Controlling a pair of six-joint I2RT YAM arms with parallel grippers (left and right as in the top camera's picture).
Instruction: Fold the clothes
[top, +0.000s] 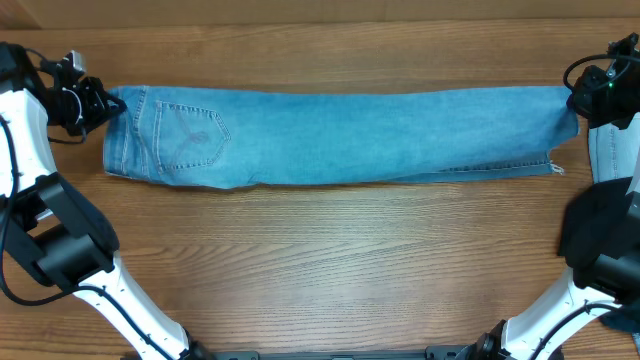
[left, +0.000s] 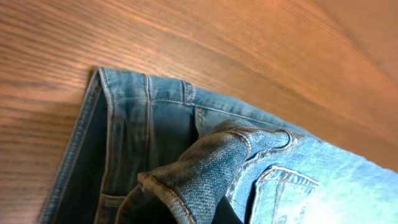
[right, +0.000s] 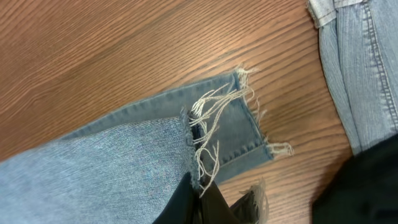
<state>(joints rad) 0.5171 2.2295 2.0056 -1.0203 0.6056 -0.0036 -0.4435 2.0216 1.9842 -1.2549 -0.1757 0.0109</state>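
Overhead | jeans (top: 340, 135): 1, partly lifted | left gripper (top: 108, 103), right gripper (top: 573, 104): both clamping jeans

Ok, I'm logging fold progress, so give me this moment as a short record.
garment: jeans, folded lengthwise, upper layer held up off the table
waist end: on the left, waistband bunched up in the left gripper
hem end: on the right, frayed hem at the right gripper, grip unclear
other item: pale denim garment at the far right
crosswise fold: not yet made
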